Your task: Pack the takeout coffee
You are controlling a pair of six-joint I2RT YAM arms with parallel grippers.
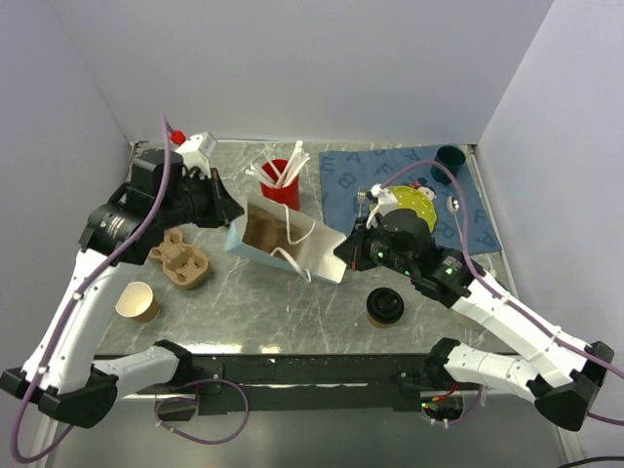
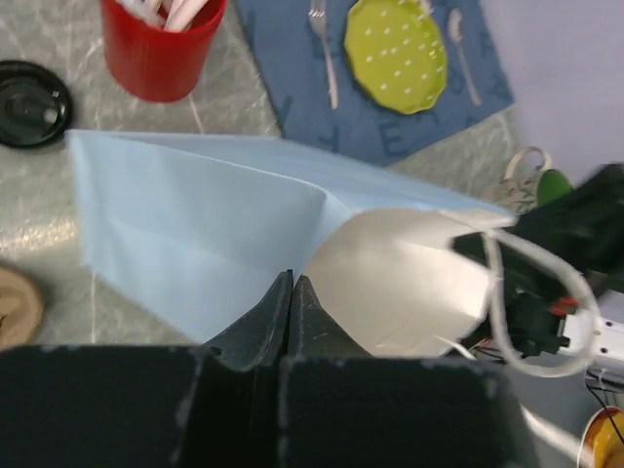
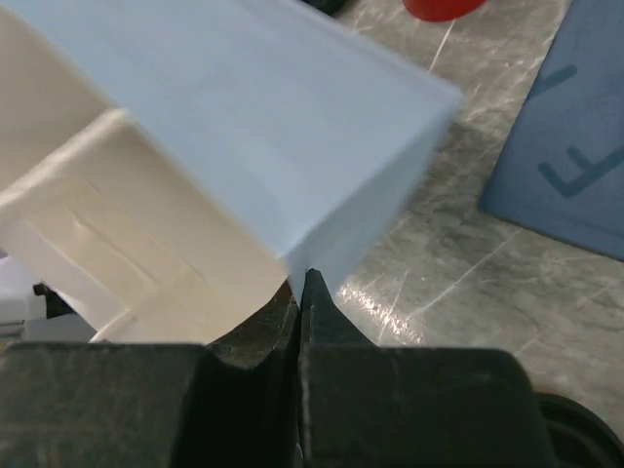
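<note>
- The takeout coffee (image 1: 385, 307) stands upright on the table (image 1: 292, 312) with its black lid on. It is outside the bag, on the base-ward side of the right gripper (image 1: 346, 251) and slightly to its outer side. It is near that gripper but not touching it.
- Its axis is vertical, so the round lid faces straight up and the kraft wall is free all round.
- The right gripper is much the nearer of the two. The left gripper (image 1: 234, 213) is well apart from the cup, with the whole bag between them.
- The right gripper's fingers are pressed together on one end of the light-blue paper bag (image 1: 283, 244), pinching a lower edge in its wrist view.
- The left gripper is likewise pinched shut on the bag's opposite blue wall.
- The bag hangs tilted between the two grippers, its long axis running from one to the other and its pale inside and cord handles showing from above. Its mouth does not face the cup.
- As I judge it, neither gripper is free to take the cup. The coming move turns on freeing the right one, or on bringing the bag's mouth round toward the cup on that gripper's near side.
- Beyond the left gripper, toward its own base, lie a brown pulp cup carrier (image 1: 183, 259) and a lidless paper cup (image 1: 136, 302).
</note>
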